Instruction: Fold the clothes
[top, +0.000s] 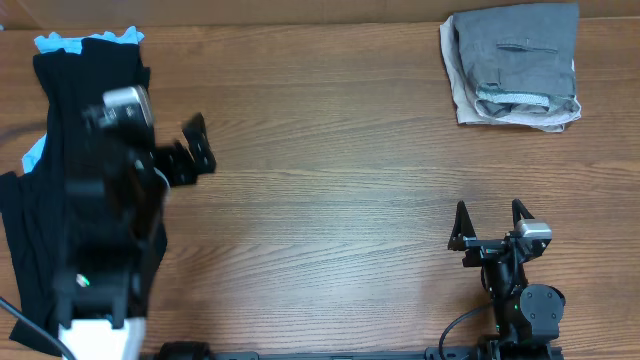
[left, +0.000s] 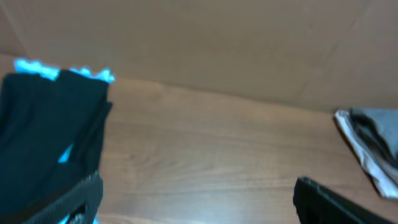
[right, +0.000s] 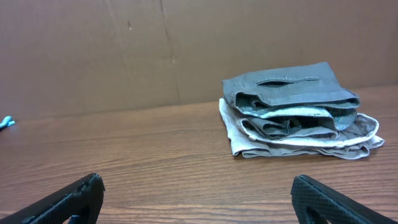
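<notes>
Matte black left pincer (top: 203, 146) and right pincer (top: 490, 206), silver camera housings (top: 533, 231), white left base (top: 100, 338)

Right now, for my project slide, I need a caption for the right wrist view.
Folded grey shorts atop pale beige shorts on the wooden table, framed by the open right gripper.

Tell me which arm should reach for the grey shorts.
Right. The right hand, open, faces the grey shorts on its side; the left hand is far across, by the black garment.
</notes>
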